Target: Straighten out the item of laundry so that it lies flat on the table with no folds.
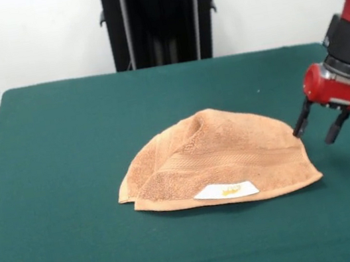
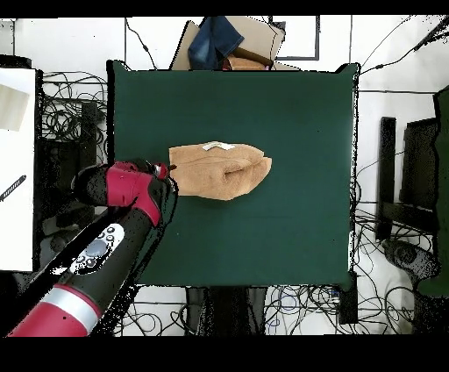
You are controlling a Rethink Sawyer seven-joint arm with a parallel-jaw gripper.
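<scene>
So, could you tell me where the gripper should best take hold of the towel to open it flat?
Probably the towel's upper folded layer, at the end beside the open gripper, coming down from above: the top layer has its free edge on the label side there.

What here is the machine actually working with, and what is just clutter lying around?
Part of the job:
- towel, lying folded and bunched
- green table under it
- gripper, open, beside the towel's edge

Just lying about:
- cables on the floor around the table
- cardboard box with a blue cloth past the table's edge
- black stand behind the table
</scene>
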